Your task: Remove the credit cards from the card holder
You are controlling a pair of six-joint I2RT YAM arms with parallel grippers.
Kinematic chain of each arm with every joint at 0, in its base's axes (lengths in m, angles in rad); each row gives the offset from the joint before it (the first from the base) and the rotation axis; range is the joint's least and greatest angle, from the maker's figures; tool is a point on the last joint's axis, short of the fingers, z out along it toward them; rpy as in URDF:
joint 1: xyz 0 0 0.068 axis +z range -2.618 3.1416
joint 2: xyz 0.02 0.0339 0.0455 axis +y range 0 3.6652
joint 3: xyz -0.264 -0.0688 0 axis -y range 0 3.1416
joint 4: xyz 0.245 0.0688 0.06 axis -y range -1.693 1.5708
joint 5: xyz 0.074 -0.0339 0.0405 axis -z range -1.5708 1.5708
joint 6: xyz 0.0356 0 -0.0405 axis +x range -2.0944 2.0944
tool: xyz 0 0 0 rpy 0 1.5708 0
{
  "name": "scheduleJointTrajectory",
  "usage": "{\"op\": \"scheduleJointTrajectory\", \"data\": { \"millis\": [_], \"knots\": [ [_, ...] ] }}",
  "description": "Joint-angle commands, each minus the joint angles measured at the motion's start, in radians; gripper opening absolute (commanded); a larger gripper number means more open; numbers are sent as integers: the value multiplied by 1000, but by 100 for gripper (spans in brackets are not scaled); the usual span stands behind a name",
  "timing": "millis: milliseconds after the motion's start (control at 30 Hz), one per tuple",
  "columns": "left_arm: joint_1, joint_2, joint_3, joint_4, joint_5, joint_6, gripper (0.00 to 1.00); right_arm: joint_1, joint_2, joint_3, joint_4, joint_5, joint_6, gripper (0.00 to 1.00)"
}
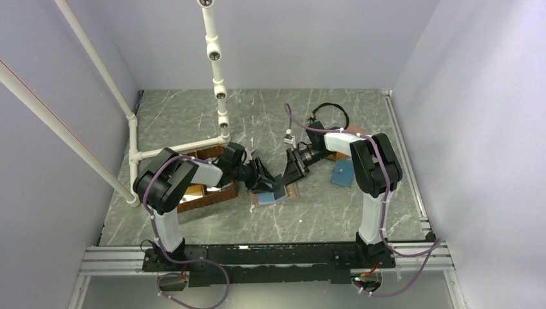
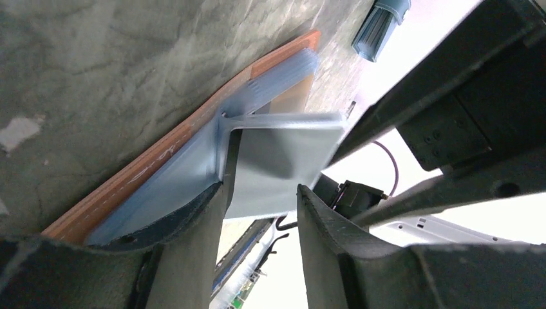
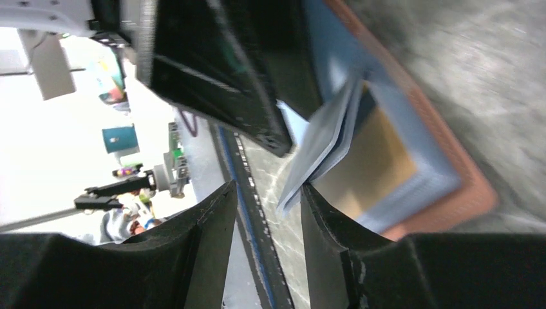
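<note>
The card holder lies open on the table, salmon-pink outside with light-blue pockets. Its blue-grey inner flap sticks up at a tilt. My left gripper is open over the holder, one finger pressing its blue lining, and the raised flap stands just past the fingertips. My right gripper comes in from the opposite side, open. The flap's free edge reaches into the gap between its jaws.
A teal-blue wallet lies to the right of the holder. A brown tray sits under the left arm. A white pipe frame stands at the back left. A black cable loop lies at the back.
</note>
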Motion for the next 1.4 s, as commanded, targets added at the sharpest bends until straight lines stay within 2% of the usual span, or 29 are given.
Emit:
{"op": "scheduleJointTrajectory", "data": {
  "millis": [0,233,300,367,400,667,900,1067,1233,1367],
  "knots": [
    [3,0,-10,52,-9,-23,49,25,-40,1,6,-200,-70,45],
    [3,-8,-18,71,-10,-27,50,46,4,14,2,-156,-32,45],
    [3,-11,-22,88,-8,-33,54,61,25,28,-22,-142,-43,45],
    [3,-16,-25,98,-9,-35,96,74,29,32,-21,-148,-40,45],
    [3,-18,-25,101,-9,-35,99,78,28,32,-17,-148,-35,45],
    [3,-17,-29,108,-7,-36,99,83,26,32,2,-124,-14,43],
    [3,-22,-23,89,-12,-30,96,58,-5,15,28,-21,5,43],
    [4,-70,31,-34,-32,17,96,45,-45,-3,48,-21,0,48],
    [0,-122,110,-169,-55,73,96,10,-45,-4,51,-19,4,49],
    [-4,-117,121,-155,-41,67,88,7,-32,-16,68,-16,23,52]
  ]
}}
